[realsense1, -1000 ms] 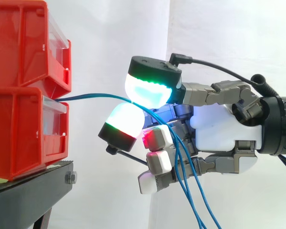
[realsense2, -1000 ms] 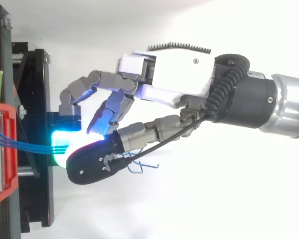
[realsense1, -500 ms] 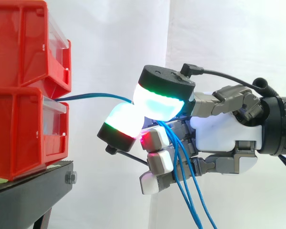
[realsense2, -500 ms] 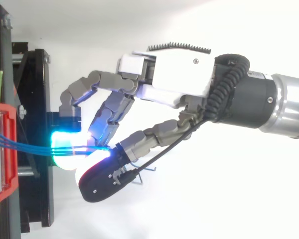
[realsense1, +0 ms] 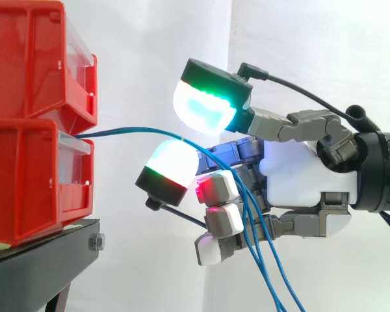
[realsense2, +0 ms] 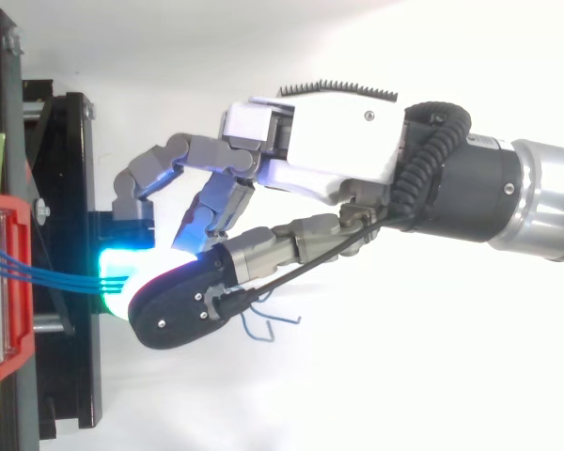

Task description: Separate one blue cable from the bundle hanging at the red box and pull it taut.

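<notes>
at the near side of the hand (realsense1: pixel 305 175), the blue cables (realsense1: pixel 127 130) hang down in loose strands, crossing in front of the curled lower fingers (realsense1: pixel 216 188) and running out of the bottom of the side view. further up, the same cables bend over the top of the lower pad (realsense1: pixel 172 162), which glows white and cyan with a green band. the upper pad (realsense1: pixel 205 107) stands above it with a clear gap between, touching neither the cables nor the lower pad, so the hand is not pinching anything; the strands only rest draped on the lower pad. from that pad the cables run left, nearly level and close together, to the front of the lower red bin (realsense1: pixel 26 175), where they go in over its clear label strip. in the top view several strands (realsense2: pixel 56 274) lie side by side between the bin and the glowing pad. the upper red bin (realsense1: pixel 26 58) sits stacked on the lower one, both on the black stand (realsense1: pixel 32 260) at the left. behind everything hangs the white curtain (realsense1: pixel 149 52).
</notes>
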{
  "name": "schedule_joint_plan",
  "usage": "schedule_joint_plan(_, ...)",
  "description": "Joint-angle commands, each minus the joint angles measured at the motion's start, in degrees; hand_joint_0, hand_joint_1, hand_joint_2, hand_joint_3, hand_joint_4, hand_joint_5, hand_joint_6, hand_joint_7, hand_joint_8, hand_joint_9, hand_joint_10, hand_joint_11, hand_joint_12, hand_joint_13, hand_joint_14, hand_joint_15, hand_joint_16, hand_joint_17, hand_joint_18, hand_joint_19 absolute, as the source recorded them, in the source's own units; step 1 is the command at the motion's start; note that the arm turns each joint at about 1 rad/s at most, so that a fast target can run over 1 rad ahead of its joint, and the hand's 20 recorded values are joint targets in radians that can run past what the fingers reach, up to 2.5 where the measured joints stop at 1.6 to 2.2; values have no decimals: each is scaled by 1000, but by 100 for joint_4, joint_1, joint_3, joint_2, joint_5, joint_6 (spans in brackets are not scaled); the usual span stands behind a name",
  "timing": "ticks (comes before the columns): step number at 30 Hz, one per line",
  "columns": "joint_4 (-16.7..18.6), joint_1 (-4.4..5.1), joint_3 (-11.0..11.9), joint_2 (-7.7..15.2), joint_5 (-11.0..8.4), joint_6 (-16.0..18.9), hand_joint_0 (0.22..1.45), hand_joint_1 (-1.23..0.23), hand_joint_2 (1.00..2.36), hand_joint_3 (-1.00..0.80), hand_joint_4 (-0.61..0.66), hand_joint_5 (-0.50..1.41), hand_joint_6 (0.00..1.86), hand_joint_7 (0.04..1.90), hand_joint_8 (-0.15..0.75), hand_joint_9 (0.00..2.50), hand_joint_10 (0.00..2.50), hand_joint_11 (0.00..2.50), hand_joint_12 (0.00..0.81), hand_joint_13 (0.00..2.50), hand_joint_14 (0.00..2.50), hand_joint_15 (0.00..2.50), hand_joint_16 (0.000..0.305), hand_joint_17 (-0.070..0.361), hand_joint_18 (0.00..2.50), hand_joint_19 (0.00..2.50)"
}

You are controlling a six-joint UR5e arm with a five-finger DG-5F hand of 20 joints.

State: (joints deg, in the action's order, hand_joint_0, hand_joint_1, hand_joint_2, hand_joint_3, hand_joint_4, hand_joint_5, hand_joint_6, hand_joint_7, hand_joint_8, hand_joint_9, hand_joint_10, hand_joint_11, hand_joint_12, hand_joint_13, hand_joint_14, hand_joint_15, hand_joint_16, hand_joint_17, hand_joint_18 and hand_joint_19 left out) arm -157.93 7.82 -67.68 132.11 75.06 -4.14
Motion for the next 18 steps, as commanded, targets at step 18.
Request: schedule_joint_plan(18,-1,0,0,-1,0,1,763,-863,1013,-360,-38,-200,896,1168,356,1164,23,938,393,1174,24,740,41,91,990,574)
